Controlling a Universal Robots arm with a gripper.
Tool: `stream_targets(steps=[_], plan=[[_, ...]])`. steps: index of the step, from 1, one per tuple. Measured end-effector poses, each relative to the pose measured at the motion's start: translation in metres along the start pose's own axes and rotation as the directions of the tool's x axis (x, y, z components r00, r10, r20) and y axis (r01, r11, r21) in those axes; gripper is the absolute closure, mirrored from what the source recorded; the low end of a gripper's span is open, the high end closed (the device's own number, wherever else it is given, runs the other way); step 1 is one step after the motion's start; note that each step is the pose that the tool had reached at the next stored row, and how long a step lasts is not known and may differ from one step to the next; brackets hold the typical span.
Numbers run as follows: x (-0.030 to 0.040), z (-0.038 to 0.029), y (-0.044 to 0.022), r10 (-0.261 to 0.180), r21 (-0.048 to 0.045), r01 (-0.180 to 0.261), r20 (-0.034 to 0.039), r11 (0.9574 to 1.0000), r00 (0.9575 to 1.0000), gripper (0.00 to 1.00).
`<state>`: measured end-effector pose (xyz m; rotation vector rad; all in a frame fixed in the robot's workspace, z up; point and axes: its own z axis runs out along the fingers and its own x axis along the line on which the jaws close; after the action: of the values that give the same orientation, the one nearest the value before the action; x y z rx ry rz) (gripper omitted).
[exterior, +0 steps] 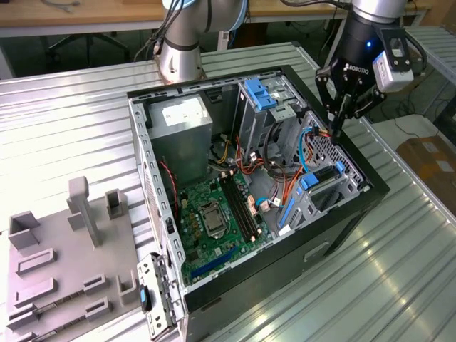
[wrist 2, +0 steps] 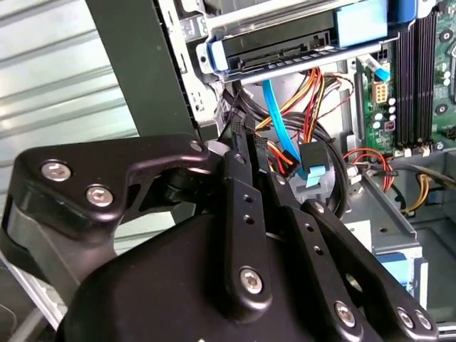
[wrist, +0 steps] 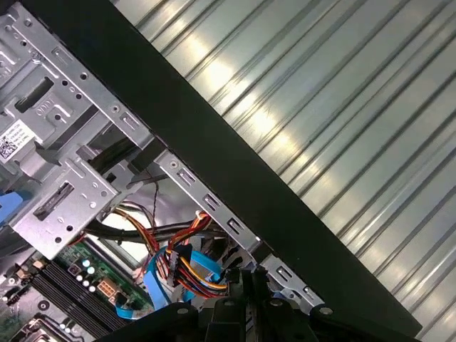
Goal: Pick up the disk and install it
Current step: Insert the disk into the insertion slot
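One end effector [exterior: 336, 130], one computer case [exterior: 299, 274]

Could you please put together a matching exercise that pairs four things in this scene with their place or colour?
Things:
1. gripper
2. motherboard
3. power supply
4. grey fixture tray

Descriptions:
A. green, lying inside the computer case
B. on the table, at the exterior view's left of the case
C. grey box with a white sticker
D. above the case's interior, near its wall at the exterior view's right

Pairs: 1-D; 2-A; 3-C; 4-B
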<state>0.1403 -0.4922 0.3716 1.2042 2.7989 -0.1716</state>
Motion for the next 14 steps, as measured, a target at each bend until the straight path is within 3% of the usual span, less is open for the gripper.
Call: stream_targets(steps=[4,11,14], plan=[[0.0001,0.0005,0.0000,0.055,0.0071,-0.055,-0.0036,0.9985,0.9985,0.84],[-0.0084,0.0023,-0.0078,0.069,0.0062,-0.069,-0.0077,0.9976,0.9976,0.84],[-0.0083,0.0028,-0.0078,0.148,0.0169,-0.148,-0.0119,0.9888,0.9889,0.84]])
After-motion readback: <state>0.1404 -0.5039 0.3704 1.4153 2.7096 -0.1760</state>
